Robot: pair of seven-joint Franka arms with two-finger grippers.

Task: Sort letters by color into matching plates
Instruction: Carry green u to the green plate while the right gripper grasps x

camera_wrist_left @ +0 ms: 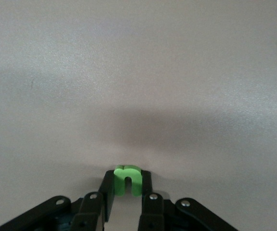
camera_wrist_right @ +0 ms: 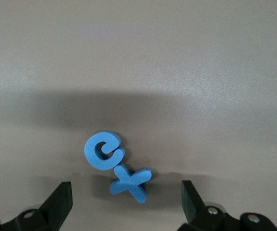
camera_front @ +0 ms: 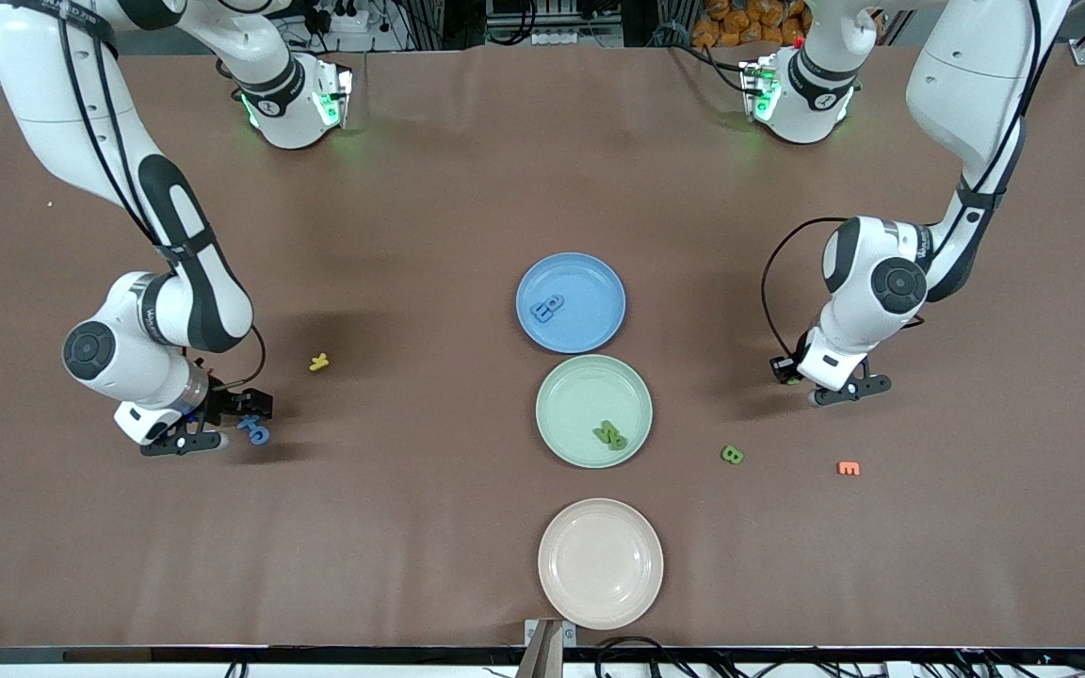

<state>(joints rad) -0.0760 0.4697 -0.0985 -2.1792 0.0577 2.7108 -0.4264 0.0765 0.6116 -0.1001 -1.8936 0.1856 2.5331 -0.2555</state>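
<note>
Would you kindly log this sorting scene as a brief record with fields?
left gripper: low at the table, fingers shut on a green letter
right gripper: open, low around blue e and blue X
blue plate: two blue letters
green plate: two green letters
loose green letter: on the table beside green plate

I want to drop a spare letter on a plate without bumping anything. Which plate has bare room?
The beige-pink plate, nearest the front camera, holds nothing. The blue plate holds two blue letters, so most of it is bare. The mint green plate is crowded on its nearer part by green letters.
</note>
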